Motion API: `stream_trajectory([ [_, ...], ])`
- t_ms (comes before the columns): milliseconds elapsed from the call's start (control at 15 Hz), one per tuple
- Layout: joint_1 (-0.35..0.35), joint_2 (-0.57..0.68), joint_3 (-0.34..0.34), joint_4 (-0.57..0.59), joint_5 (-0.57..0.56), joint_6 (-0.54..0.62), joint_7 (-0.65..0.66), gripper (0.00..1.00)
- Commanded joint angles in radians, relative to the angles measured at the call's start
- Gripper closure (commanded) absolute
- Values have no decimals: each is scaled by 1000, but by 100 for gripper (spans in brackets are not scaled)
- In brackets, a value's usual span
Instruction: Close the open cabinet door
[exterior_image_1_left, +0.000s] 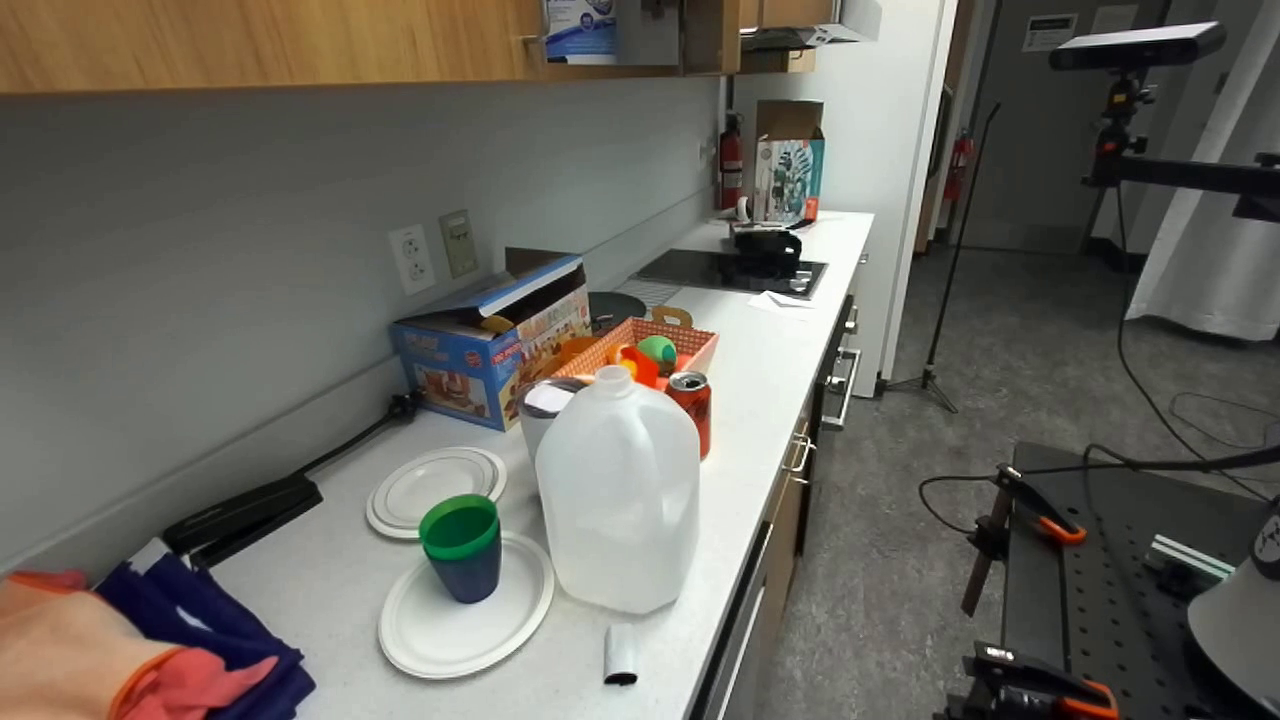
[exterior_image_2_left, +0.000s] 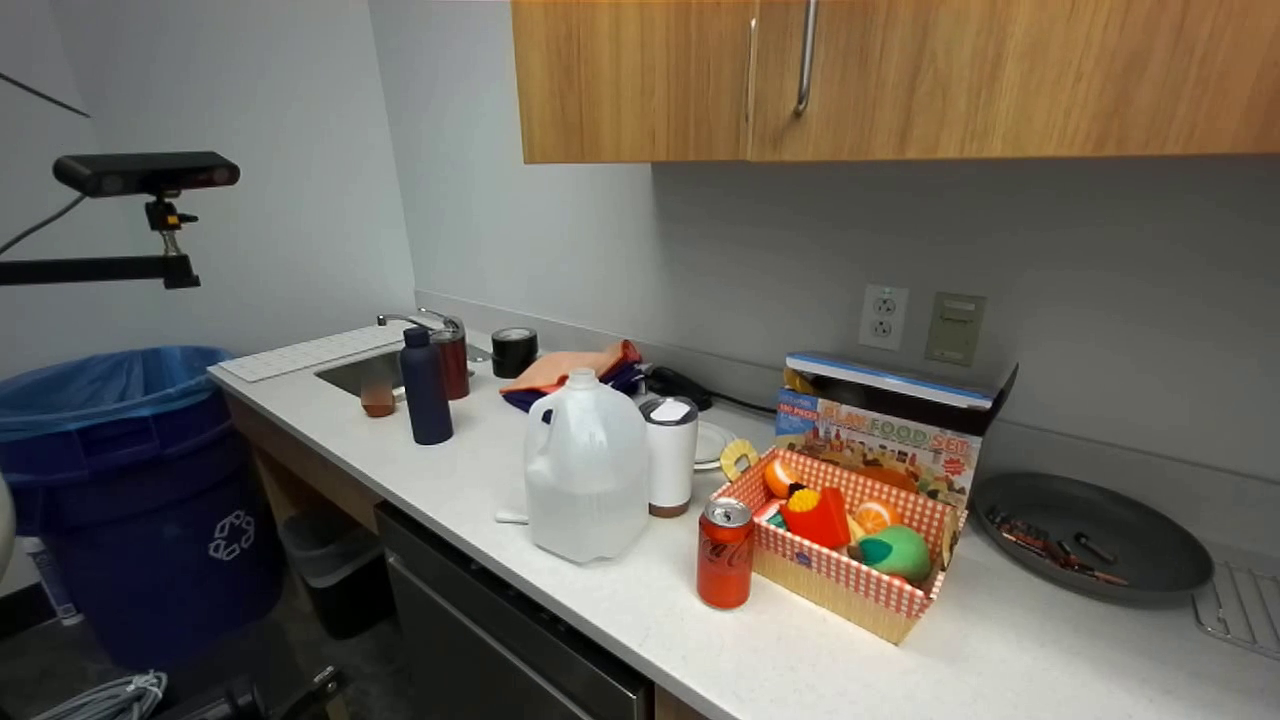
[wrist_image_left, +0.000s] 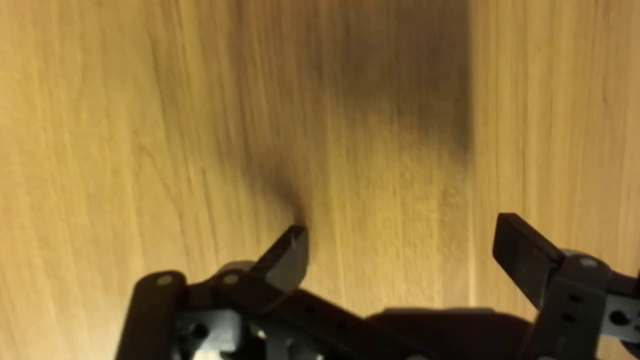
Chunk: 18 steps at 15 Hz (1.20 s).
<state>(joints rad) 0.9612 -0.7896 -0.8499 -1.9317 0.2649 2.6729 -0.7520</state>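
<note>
Hand (wrist_image_left: 402, 221) spread wide, wood paneling (wrist_image_left: 390, 250) beyond; contact unclear. Cabinet door (exterior_image_2_left: 1030, 80) stands open, upper right in an exterior view, slim handle (exterior_image_2_left: 807, 60) near one edge. Blue-and-white box (exterior_image_1_left: 581, 30) shows inside the cabinet (exterior_image_1_left: 648, 40) in an exterior view.

The site is a kitchen with lab equipment. The counter (exterior_image_1_left: 760, 360) includes a sink (exterior_image_2_left: 350, 375) and a cooktop (exterior_image_1_left: 690, 268). In an exterior view, a mounted camera (exterior_image_1_left: 1140, 48) and perforated bench (exterior_image_1_left: 1085, 610) stand right.

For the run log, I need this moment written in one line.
gripper: open, wrist view only, facing wood-grain panel | contact: cannot tell | cabinet: open, blue-and-white box visible inside | closing: not finished
</note>
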Motion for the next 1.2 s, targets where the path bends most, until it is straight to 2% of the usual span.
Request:
stream_trajectory([
  [0,204,-29,-76,147,45,-68,-57,0],
  [267,336,-16,-141,252,16,-100,-35,0],
  [600,421,36,-222,331,-41,-65,-19,0],
  [800,411,74,-237,338,-97,-20,-12,0],
  [1133,293,143,-199,297,-182,19,27,0],
])
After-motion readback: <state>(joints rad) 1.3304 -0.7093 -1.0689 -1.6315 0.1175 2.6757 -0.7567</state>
